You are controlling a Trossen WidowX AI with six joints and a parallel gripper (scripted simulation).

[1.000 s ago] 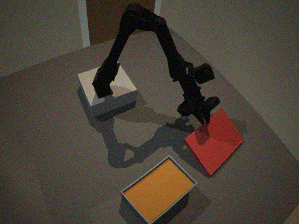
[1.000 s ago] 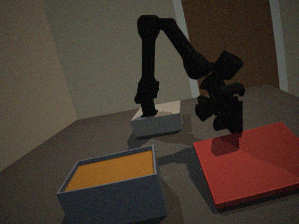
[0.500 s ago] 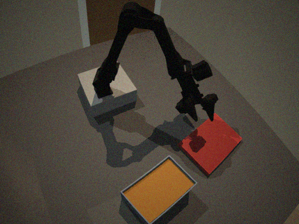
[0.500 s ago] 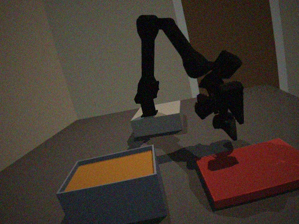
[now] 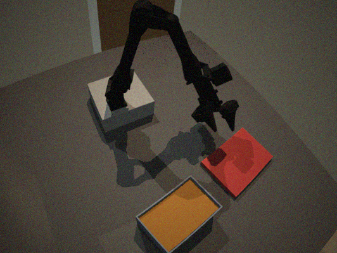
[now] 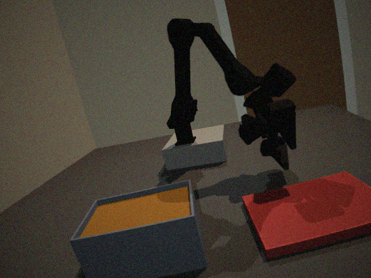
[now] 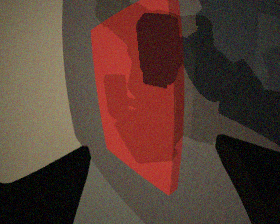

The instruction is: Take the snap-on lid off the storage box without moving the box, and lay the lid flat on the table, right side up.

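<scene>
The storage box [image 5: 204, 228] [image 6: 139, 253] is grey-blue and stands upright and uncovered, with a flat orange fill [image 5: 180, 214] [image 6: 139, 212] inside its rim. The red lid [image 5: 234, 179] [image 6: 286, 228] [image 7: 115, 50] lies on the table beside the box and apart from it, smooth top face up. It looks flat, with a thin dark shadow along its lower edges. My gripper [image 5: 224, 130] [image 6: 290, 159] [image 7: 154, 148] is wide open and empty. Its fingers are above and behind the lid's far edge, clear of it. The wrist view shows the lid beyond the parted fingertips.
The arm's base stands at a pale-topped grey block [image 5: 139, 94] [image 6: 209, 134] at the back of the table [image 5: 79, 173]. Shadows of the arm fall across the table and the lid. A brown door [image 5: 120, 14] [image 6: 286, 33] is in the wall behind.
</scene>
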